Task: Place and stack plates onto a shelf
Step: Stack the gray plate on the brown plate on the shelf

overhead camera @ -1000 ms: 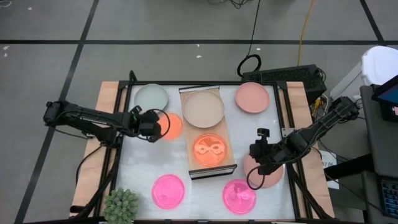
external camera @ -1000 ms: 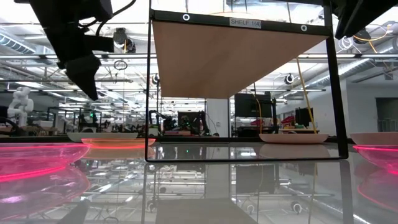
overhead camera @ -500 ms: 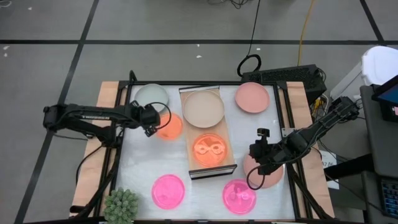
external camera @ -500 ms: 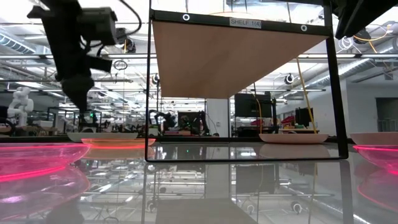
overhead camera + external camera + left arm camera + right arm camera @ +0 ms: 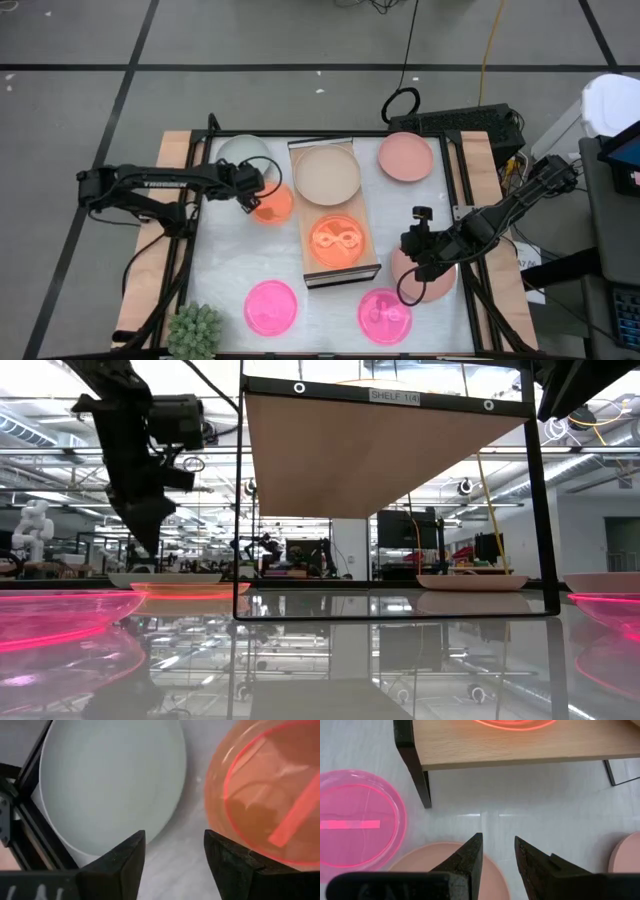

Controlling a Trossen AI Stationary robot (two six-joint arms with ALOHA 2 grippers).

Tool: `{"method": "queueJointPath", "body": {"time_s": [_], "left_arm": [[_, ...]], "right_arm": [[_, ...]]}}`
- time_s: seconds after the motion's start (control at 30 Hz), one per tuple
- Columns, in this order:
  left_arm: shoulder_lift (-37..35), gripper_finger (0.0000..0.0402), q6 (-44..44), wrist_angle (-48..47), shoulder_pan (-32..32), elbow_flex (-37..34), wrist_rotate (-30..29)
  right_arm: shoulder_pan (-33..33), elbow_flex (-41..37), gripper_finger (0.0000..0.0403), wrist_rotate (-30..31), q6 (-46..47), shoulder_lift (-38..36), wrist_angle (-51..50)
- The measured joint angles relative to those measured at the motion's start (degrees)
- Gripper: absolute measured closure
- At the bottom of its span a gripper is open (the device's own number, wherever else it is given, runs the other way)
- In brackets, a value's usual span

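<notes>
My left gripper [image 5: 256,191] [image 5: 172,855] hangs open, fingers slanting down, over the bare white table between the pale green-grey plate [image 5: 243,153] [image 5: 110,785] and a small orange plate [image 5: 274,206] [image 5: 270,795]; it touches neither. The light-wood shelf [image 5: 365,225] [image 5: 520,745] carries a beige plate [image 5: 327,173] and a second orange plate [image 5: 340,240]. My right gripper [image 5: 412,266] [image 5: 497,855] waits open above a salmon pink plate [image 5: 432,282] [image 5: 430,865] at the right. All loose plates lie flat on the table.
Another salmon plate [image 5: 405,157] lies at the far right. Two hot pink plates [image 5: 271,307] [image 5: 385,315] lie near the front edge, and a spiky green plant [image 5: 195,330] stands at the front left corner. A black frame [image 5: 210,140] borders the table.
My left gripper has swung from the orange plate's near-left side toward the table's far edge, sinking a little. It now hangs over the gap between the green-grey plate and the orange plate. No plate has moved.
</notes>
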Motion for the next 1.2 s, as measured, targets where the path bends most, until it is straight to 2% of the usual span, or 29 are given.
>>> {"method": "queueJointPath", "body": {"time_s": [0.33, 0.67, 1.0, 1.1, 1.2], "left_arm": [[4.6, 0.0167, 4.0, 1.0, 6.0, 0.1, 1.5], [9.3, 0.0167, 12.2, 7.0, 6.6, 0.1, 1.5], [12.1, 0.0168, 13.9, 7.7, 9.2, 0.1, -0.5], [12.1, 0.0183, 15.5, 7.7, 9.2, 0.1, -0.5], [12.1, 0.0219, 16.5, 8.3, 9.2, 0.1, 0.3]], "right_arm": [[0.0, 0.0, 0.0307, 0.1, -0.6, 0.0, -0.1], [0.0, 0.0, 0.0307, 1.8, -2.3, 0.0, -0.1], [0.0, 0.0, 0.0307, 1.9, -4.3, 0.0, 0.3], [0.0, 0.0, 0.0307, 1.9, -5.0, 0.0, 0.3], [0.0, 0.0, 0.0307, 1.9, -6.1, 0.0, 0.3]]}}
